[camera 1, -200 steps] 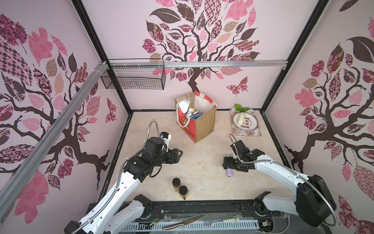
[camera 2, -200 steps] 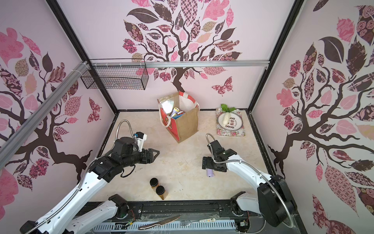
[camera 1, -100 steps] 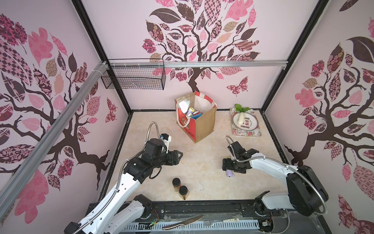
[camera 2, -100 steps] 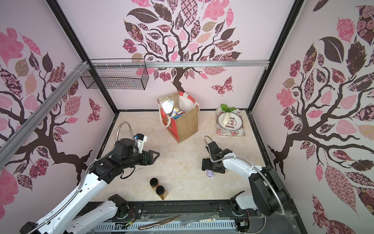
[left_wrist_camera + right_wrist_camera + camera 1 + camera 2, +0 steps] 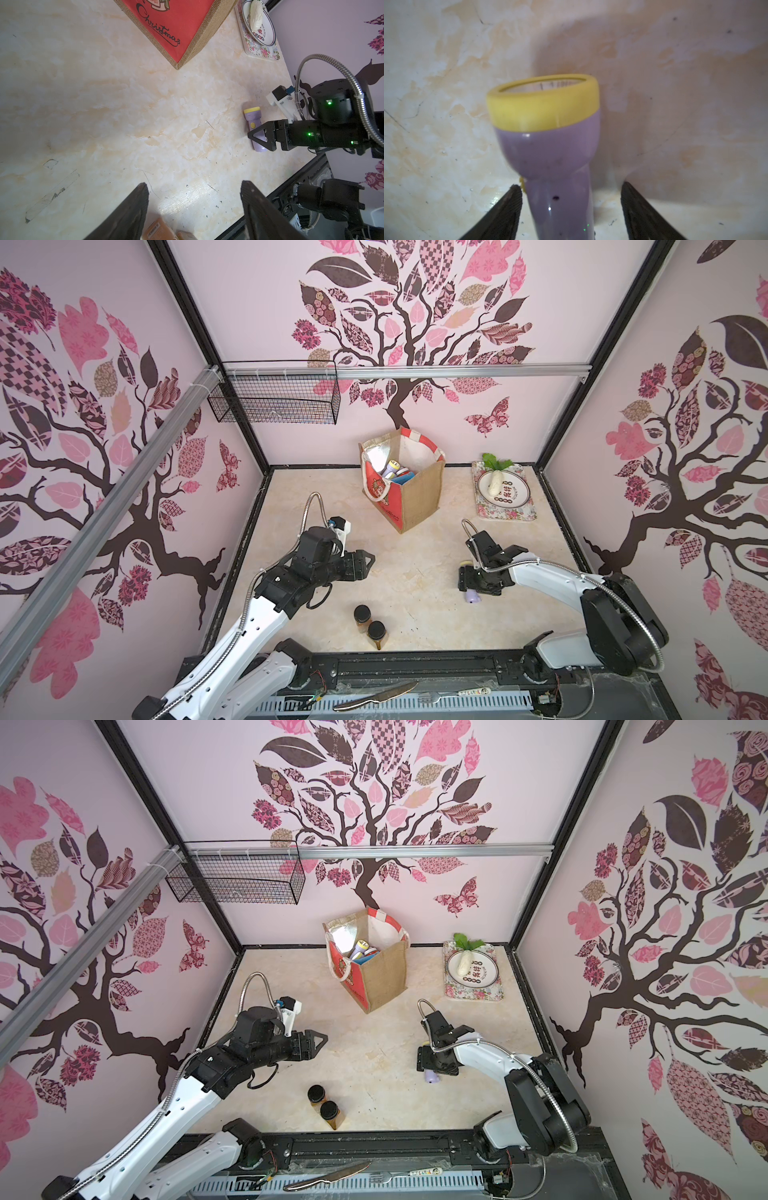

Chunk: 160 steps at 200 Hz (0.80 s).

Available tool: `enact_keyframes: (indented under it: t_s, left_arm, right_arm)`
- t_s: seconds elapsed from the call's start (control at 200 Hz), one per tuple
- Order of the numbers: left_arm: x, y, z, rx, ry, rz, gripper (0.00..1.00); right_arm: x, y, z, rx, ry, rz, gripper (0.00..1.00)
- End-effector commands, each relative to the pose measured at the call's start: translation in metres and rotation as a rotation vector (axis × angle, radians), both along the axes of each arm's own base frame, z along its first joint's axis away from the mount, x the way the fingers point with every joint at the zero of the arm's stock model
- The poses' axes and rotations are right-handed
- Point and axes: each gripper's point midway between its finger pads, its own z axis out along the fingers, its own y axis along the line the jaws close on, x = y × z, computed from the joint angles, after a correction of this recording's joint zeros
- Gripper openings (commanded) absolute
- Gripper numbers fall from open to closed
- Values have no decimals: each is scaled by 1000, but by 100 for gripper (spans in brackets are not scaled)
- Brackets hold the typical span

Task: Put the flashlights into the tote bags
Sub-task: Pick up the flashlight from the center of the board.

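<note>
Right wrist view showed the lilac flashlight [image 5: 548, 145] with its yellow ring lying on the marbled table [image 5: 436, 104], its slim handle between the fingers of the right gripper [image 5: 570, 186]. Those jaws stood open around the handle. One finger was just beside the yellow switch and the other had a clear gap to the plastic, so nothing was clamped. In both top views the same flashlight lay on the right side of the table near the front. It was mostly hidden beneath the gripper, with only its butt end and a bit of the yellow head showing.

The tote bag [image 5: 415, 497] stood upright well apart from it at the back centre, with other flashlights [image 5: 392, 468] visible inside against the white lining. The left gripper [image 5: 368, 562] hovered over the left half of the table, its jaws spread wide and empty.

Two brown jars [image 5: 377, 630] with black lids stood touching near the front edge, between the arms. A plate [image 5: 515, 485] with a white radish [image 5: 493, 485] sat on a floral tray [image 5: 505, 512] in the back right corner. A black wire basket [image 5: 274, 404] hung on the back wall.
</note>
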Motion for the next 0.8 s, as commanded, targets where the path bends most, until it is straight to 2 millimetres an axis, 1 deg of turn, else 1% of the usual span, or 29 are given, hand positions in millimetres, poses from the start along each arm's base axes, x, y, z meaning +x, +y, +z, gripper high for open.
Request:
enact_keyframes:
  t_s: [0.0, 0.115, 0.25, 0.605, 0.705, 0.795]
  left_arm:
    - [2, 0, -3, -5, -11, 5, 73]
    - [2, 0, -3, -4, -11, 7, 73]
    - [1, 1, -5, 3, -8, 9, 73]
    - [1, 1, -5, 13, -11, -1, 73]
    - [-1, 3, -7, 18, -8, -2, 73]
    - [-3, 3, -9, 18, -6, -4, 73]
  right_arm:
    - [-5, -3, -11, -23, 30, 7, 74]
    - [-6, -3, -14, -28, 41, 11, 69]
    - [-6, -3, -15, -30, 47, 13, 61]
    - [-6, -3, -15, -28, 47, 18, 29]
    - [-4, 0, -10, -11, 31, 24, 19]
    - [2, 6, 4, 29, -24, 35, 11]
